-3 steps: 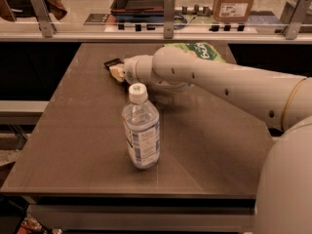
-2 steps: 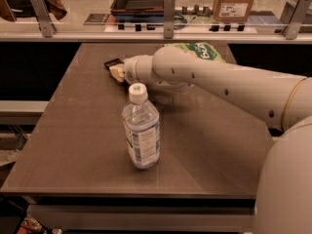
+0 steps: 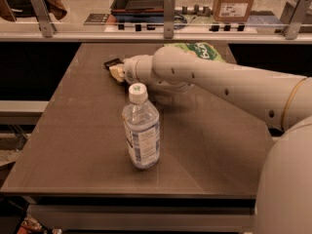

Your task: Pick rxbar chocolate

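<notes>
The rxbar chocolate (image 3: 112, 63) is a small flat black wrapper on the far left part of the brown table (image 3: 73, 130); only its left end shows past the arm. My gripper (image 3: 117, 72) reaches in from the right and sits right at the bar, its pale tip touching or just over it. The white arm (image 3: 219, 84) hides most of the hand.
A clear water bottle (image 3: 141, 130) with a white cap stands upright mid-table, in front of the arm. A green snack bag (image 3: 197, 50) lies at the back behind the arm. A glass rail with metal posts (image 3: 168, 13) runs along the table's far edge.
</notes>
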Robot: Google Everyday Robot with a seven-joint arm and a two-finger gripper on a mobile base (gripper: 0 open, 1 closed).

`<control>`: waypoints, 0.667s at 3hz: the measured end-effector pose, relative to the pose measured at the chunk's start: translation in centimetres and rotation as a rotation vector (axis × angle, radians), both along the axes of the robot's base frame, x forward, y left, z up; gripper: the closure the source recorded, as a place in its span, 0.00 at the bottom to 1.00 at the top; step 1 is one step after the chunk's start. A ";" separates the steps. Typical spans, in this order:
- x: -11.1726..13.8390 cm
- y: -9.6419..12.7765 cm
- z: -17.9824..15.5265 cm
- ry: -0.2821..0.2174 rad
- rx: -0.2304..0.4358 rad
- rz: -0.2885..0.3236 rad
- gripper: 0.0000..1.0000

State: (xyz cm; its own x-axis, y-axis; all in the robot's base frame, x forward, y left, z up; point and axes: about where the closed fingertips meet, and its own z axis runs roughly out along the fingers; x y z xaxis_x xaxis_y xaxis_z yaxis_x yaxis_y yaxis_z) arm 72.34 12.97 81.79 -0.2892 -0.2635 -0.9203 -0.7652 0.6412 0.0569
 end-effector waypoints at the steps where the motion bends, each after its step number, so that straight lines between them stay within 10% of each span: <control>1: 1.1 -1.8 2.0 -0.046 0.034 -0.038 1.00; 2: 1.9 -3.3 3.8 -0.085 0.058 -0.067 1.00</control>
